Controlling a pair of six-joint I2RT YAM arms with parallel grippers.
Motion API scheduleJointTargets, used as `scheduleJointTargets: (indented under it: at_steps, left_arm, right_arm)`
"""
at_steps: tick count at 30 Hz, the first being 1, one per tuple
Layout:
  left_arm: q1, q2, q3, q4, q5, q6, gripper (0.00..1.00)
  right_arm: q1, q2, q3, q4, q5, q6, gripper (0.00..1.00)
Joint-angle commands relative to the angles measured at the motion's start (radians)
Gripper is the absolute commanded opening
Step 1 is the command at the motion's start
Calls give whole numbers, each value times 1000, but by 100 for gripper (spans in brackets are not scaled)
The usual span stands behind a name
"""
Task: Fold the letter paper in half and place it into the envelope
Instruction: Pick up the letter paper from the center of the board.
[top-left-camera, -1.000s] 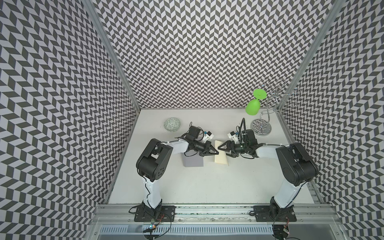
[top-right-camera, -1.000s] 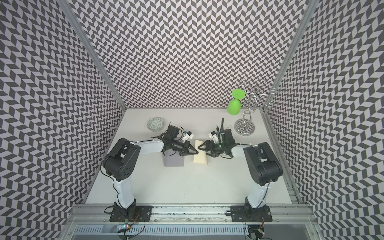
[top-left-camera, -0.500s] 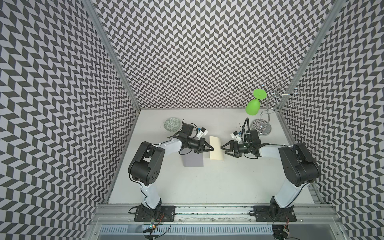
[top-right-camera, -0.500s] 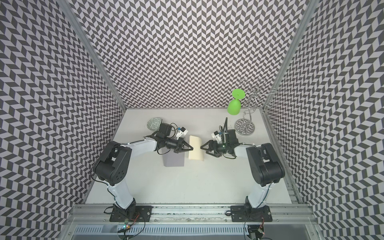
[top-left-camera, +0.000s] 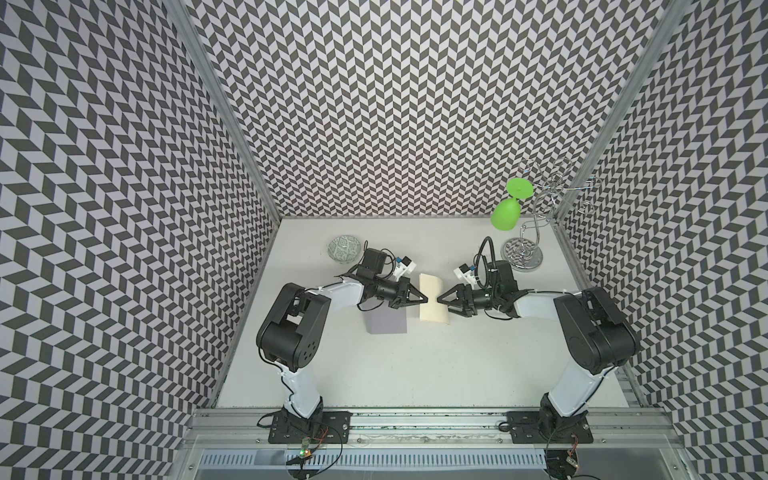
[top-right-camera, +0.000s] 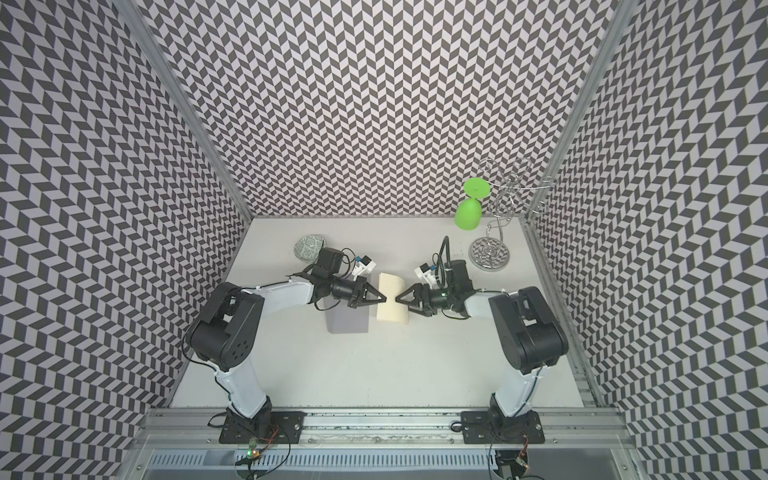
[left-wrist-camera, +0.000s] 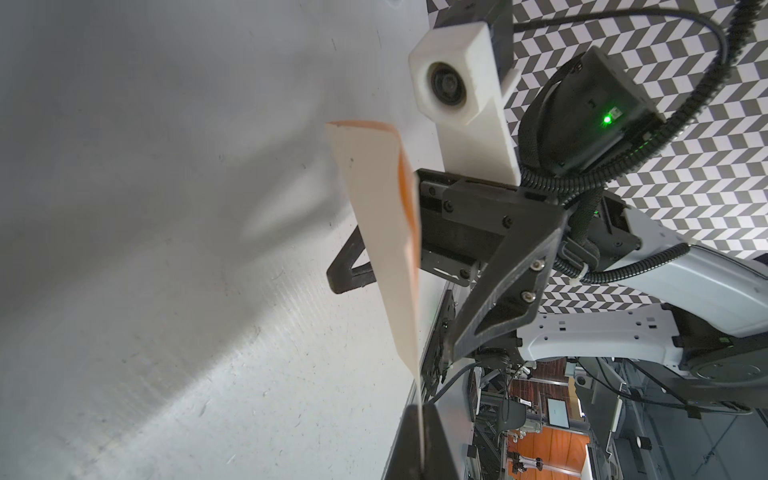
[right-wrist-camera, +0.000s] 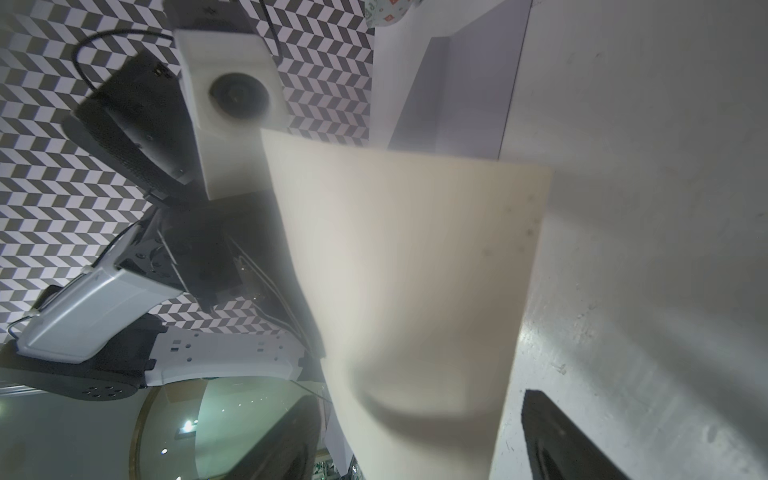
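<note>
Pinching the letter paper (top-left-camera: 432, 286), left claw (top-left-camera: 426, 298) faces wide-spread right claw (top-left-camera: 444, 304), apparently straddling it.

Patterned bowl (top-left-camera: 344, 248) back left; green glass (top-left-camera: 505, 216) hanging on chrome rack (top-left-camera: 524, 261)

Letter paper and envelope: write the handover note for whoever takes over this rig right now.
The left end effector is shut on one edge of the letter paper, holding it raised between the arms.
The right end effector is open, its jaws straddling the opposite edge without gripping.
The envelope lies flat on the table beside the paper, partly under the left arm; the paper is not in it.
Done: sheet picked up and bowed, cream back outward. A finished crease cannot be confirmed.
Left: complete the half fold, then slide the paper into the envelope.
</note>
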Motion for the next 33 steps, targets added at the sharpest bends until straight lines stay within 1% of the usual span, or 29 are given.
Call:
scheduleJointTargets:
  at_steps: [1, 4, 6, 8, 10, 13, 14, 19, 23, 24, 27, 28, 29, 30, 31, 33]
  left_arm:
    - [-3, 4, -8, 37, 35, -7, 0]
    - [-4, 8, -14, 30, 35, 2, 0]
    - [-4, 12, -25, 34, 35, 3, 0]
    - [-5, 14, -39, 41, 36, -1, 0]
    - [-4, 15, -48, 43, 36, 4, 0]
    - [-5, 21, -50, 29, 37, 22, 0]
    - [-5, 22, -48, 21, 35, 28, 0]
    - [-2, 32, -36, 3, 27, 45, 0]
    - [-1, 35, -11, -66, 7, 93, 0]
    - [0, 33, -5, -81, -4, 103, 2]
    - [4, 23, 9, -107, -53, 120, 24]
    - [8, 20, 21, -129, -74, 133, 38]
    - [14, 17, 43, -166, -103, 156, 49]
    - [18, 11, 64, -199, -142, 177, 55]
    - [27, -2, 82, -228, -201, 190, 59]
    - [53, -45, 88, -234, -318, 189, 62]
  right_arm:
    - [4, -13, -9, 62, -11, 6, 77]
    - [4, -15, -8, 94, -29, 33, 72]
    - [4, -14, 0, 92, -39, 31, 64]
    - [5, -15, 0, 91, -45, 29, 58]
    - [5, -18, -2, 92, -47, 29, 49]
    - [5, -23, -8, 92, -50, 28, 30]
    - [5, -25, -10, 91, -49, 27, 26]
    - [5, -41, -14, 76, -46, 13, 17]
    - [4, -56, 1, 34, -31, -17, 0]
    - [4, -58, 9, 13, -25, -30, 0]
    - [5, -70, 54, -99, 14, -96, 0]
    - [5, -78, 75, -147, 39, -128, 0]
    - [5, -90, 98, -193, 73, -157, 0]
    - [6, -104, 115, -229, 109, -180, 0]
    - [6, -120, 140, -274, 155, -206, 0]
    - [9, -142, 202, -376, 251, -269, 0]
